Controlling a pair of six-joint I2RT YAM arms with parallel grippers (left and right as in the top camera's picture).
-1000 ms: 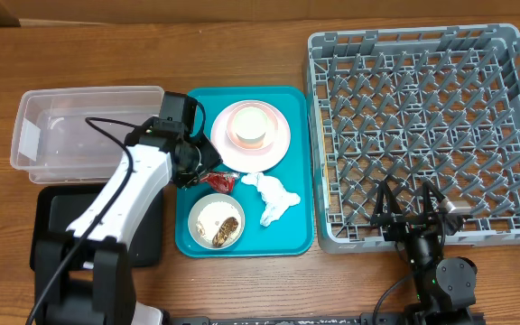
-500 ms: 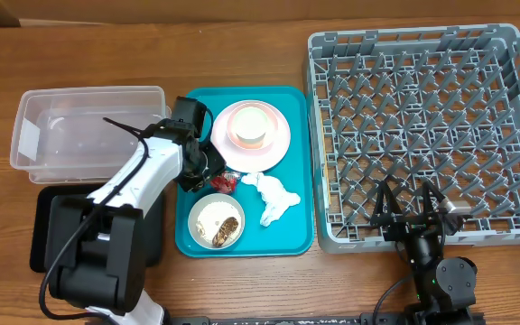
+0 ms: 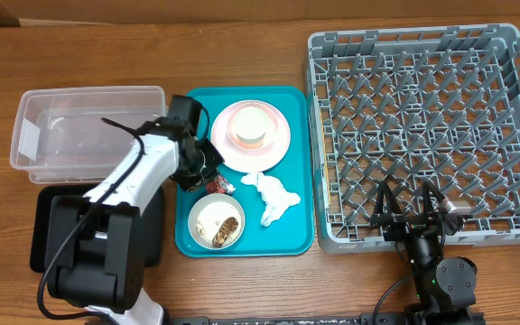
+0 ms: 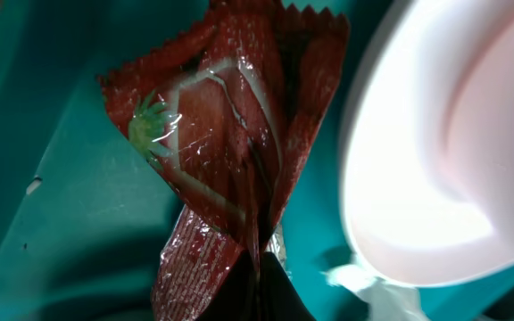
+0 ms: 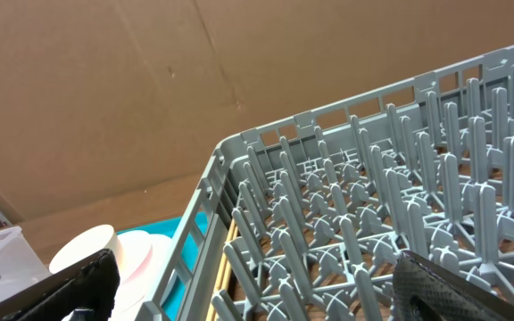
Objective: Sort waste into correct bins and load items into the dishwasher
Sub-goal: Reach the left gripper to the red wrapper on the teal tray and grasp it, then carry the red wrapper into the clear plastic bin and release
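Observation:
The red wrapper (image 3: 220, 185) lies on the teal tray between the white plate (image 3: 273, 152) and the bowl with food scraps (image 3: 217, 221). My left gripper (image 3: 208, 179) is shut on it. In the left wrist view the wrapper (image 4: 221, 152) fills the frame, pinched in the dark jaws (image 4: 261, 294), with the plate's rim (image 4: 418, 178) beside it. A pinkish-white bowl (image 3: 250, 126) sits on the plate. The crumpled napkin (image 3: 274, 199) lies right of the wrapper. My right gripper (image 3: 411, 209) is open and empty over the dish rack's (image 3: 422, 126) front edge; its fingers frame the rack (image 5: 373, 223).
The clear tub (image 3: 70, 135) stands left of the teal tray (image 3: 292, 236). The black tray (image 3: 152, 239) lies in front of the tub, partly under my left arm. The rack holds no dishes. Bare wooden table lies along the front.
My left gripper has moved a little right and down onto the red wrapper and closed on it. The right arm has not moved.

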